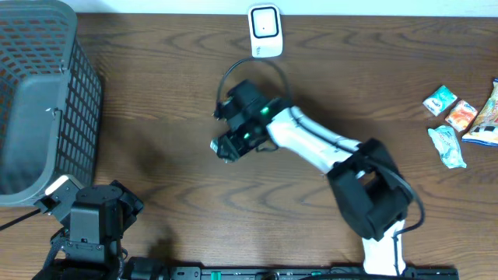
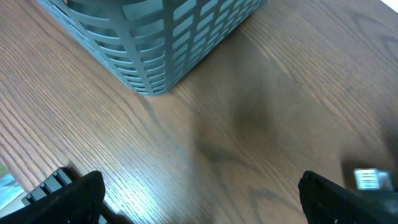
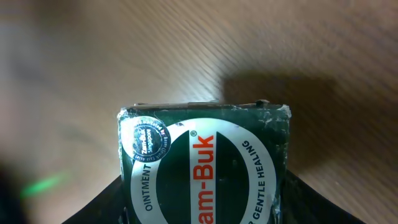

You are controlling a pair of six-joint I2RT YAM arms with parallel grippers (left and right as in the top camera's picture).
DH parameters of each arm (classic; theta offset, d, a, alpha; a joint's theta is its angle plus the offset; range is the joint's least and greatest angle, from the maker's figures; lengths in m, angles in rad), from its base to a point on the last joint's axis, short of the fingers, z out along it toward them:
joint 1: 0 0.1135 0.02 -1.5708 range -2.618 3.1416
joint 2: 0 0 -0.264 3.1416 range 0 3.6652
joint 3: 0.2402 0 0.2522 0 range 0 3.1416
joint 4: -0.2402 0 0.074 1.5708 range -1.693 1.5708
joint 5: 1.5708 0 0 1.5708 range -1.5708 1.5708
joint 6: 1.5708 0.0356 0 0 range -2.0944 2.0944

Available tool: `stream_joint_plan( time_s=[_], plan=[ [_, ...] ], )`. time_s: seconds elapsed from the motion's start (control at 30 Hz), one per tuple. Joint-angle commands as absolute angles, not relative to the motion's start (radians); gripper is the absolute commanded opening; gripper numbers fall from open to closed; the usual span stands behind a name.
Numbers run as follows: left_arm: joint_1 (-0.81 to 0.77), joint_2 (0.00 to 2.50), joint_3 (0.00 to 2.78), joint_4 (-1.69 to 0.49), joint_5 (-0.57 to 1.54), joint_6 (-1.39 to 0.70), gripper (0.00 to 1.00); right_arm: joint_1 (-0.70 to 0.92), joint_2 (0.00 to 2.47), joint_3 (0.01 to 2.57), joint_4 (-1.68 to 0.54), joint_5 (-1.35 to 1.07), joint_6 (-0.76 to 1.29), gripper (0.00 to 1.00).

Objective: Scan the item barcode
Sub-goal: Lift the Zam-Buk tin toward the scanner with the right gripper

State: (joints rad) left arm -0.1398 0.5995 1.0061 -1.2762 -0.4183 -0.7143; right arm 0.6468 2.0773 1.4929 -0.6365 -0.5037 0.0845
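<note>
Clamping the ointment box (image 3: 205, 155) by its sides, the right gripper (image 3: 202, 208) holds something seemingly light, stiff, crushable; the left gripper (image 2: 199, 199) gapes apart

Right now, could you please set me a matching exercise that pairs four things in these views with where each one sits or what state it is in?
Things:
1. grey basket
2. green Zam-Buk box
3. snack packets
4. left gripper

Places or states:
A. near the table's right edge
B. open, holding nothing
C. at the table's far left corner
D. between the fingers of the right gripper

Pairs: 1-C, 2-D, 3-A, 4-B
</note>
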Motion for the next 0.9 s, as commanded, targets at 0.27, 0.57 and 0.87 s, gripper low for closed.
stream_joint_plan(
  time_s=[0.27,0.57,0.87],
  plan=[
    [-0.137,0.598,1.006,-1.279,-0.435,-0.727,0.98,0.391,2.028,1.493,-0.556,-1.255,0.101,0.56],
    [-0.137,0.598,1.006,-1.279,-0.435,-0.728,0.98,0.272,1.873,1.493,-0.516,-1.285,0.118,0.61],
    [-0.137,0.598,1.006,-1.279,-0.435,-0.727,0.98,0.242,1.627,1.493,-0.373,-1.14,0.094,0.62]
  ],
)
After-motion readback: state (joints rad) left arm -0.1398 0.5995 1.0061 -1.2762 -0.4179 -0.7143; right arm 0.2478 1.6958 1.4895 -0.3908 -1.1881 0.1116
